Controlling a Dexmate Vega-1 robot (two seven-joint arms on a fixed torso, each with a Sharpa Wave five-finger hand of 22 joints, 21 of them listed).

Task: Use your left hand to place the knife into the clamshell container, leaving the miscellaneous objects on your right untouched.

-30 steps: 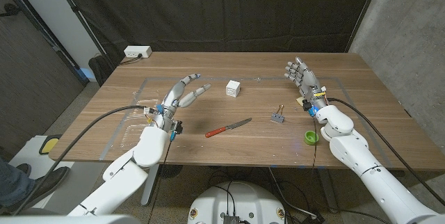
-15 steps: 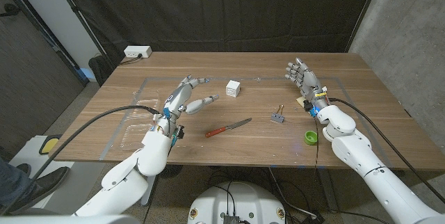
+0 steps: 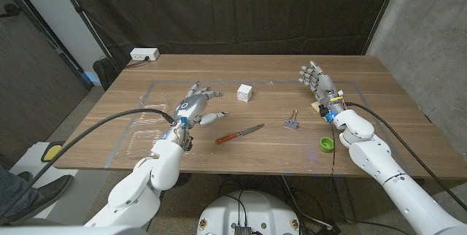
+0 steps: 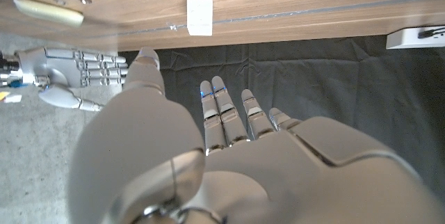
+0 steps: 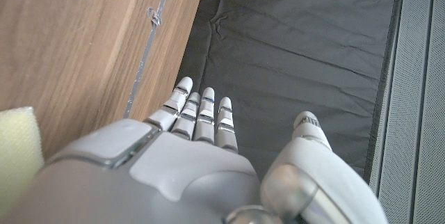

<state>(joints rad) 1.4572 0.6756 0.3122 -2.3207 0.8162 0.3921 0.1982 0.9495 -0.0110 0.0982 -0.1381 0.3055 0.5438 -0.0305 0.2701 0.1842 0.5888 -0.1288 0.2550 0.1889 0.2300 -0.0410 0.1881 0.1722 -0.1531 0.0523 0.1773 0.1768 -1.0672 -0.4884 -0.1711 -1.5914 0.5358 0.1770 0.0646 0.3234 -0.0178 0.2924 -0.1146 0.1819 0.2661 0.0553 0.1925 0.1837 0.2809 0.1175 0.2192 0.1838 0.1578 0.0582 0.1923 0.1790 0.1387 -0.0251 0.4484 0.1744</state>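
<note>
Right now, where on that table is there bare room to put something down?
The table's far strip beyond the white cube is bare, as is the near edge below the knife. It gets crowded from the binder clip to the green cap.

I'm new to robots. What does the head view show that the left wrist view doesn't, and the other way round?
Head view, not the wrist view: the knife on the table, the clear clamshell at the robot's left, and a green cap by the right arm.

Left wrist view, not the head view: no new thing, just a close look along the palm of the left hand, fingers apart and holding nothing.

Both: the left hand, the right hand, the white cube, the binder clip and the power strip.
</note>
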